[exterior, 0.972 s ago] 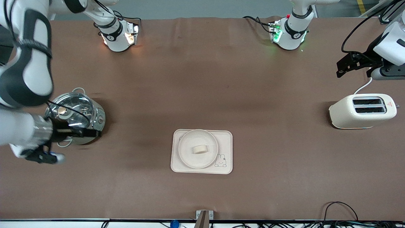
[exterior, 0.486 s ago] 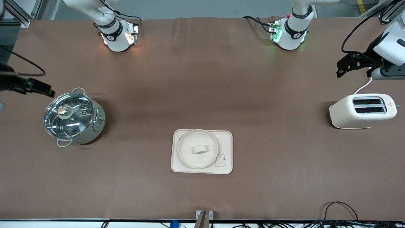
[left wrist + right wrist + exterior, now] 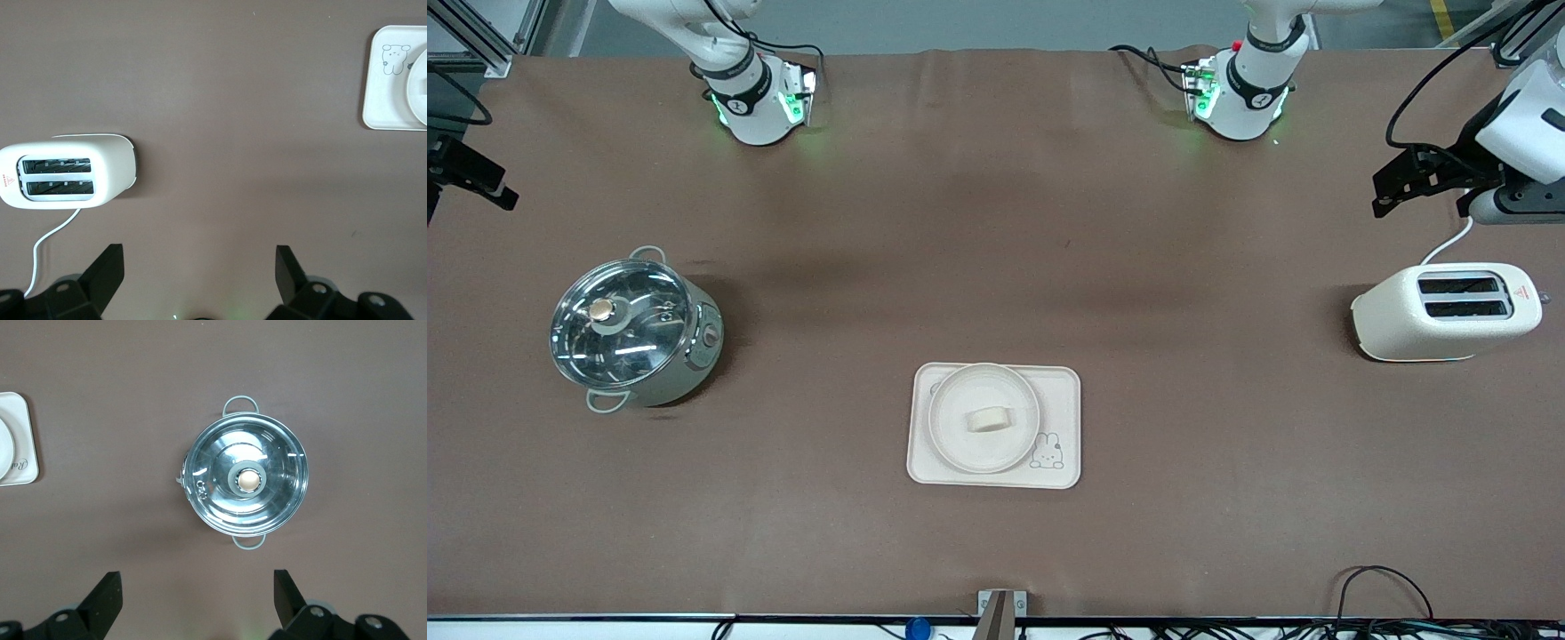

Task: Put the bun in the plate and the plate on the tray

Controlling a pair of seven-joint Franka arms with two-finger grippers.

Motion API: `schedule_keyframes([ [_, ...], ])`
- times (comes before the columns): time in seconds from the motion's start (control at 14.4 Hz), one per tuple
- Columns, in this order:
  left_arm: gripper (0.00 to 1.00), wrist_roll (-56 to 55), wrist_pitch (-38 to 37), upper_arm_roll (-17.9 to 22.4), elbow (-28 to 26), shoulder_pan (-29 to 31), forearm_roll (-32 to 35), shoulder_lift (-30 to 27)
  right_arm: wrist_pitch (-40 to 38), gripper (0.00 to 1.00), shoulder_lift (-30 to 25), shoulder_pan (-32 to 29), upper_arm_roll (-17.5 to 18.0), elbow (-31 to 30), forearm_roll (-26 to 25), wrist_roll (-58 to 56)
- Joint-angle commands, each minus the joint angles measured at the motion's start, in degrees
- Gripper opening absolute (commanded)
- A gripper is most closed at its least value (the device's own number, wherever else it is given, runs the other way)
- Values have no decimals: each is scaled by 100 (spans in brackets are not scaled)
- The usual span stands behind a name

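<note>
Black fingers of my left tool (image 3: pixel 197 280) stand spread wide with nothing between them, only their tips showing along the edge of the left wrist view. That tool hangs high over the counter (image 3: pixel 996 222) at the left arm's end, above the toaster (image 3: pixel 67 172) and bare brown cloth. From the front I see its black fingers plainly, well inside the frame edge.

My right tool (image 3: pixel 197 600) is likewise released, fingers far apart and empty, hanging over the pot (image 3: pixel 245 480) at the right arm's end. In the front view just a dark scrap of it (image 3: pixel 467 171) shows at the frame edge.

Both arms wait, well apart from the task things.

The bun (image 3: pixel 989 419) lies in the plate (image 3: pixel 960 444), about at its middle. The plate sits on the tray (image 3: pixel 1063 391), toward the right arm's end of it, covering most of the lettering; only a couple of letters peek out in the right wrist view (image 3: pixel 20 464). The rabbit drawing (image 3: pixel 1048 451) stays clear at the tray's corner nearer the camera. Each wrist view catches just a slice of the tray, and the bun is outside both.

The toaster's white cord (image 3: pixel 50 240) runs off under my left tool, its end hidden. The pot's glass lid glares, so I cannot make out its inside.
</note>
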Motion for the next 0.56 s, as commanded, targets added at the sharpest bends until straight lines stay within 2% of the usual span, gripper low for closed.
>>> schedule_keyframes([
  [0.0, 100, 90, -37, 10, 65, 16, -99, -26, 217, 100, -173, -96, 145, -265, -65, -92],
  [0.35, 100, 55, -37, 10, 83, 16, -99, -17, 200, 100, -173, -44, 189, -239, -56, -92],
  [0.49, 100, 81, -37, 10, 267, 25, -99, 35, 209, 100, -173, 18, 197, -239, -56, -92],
])
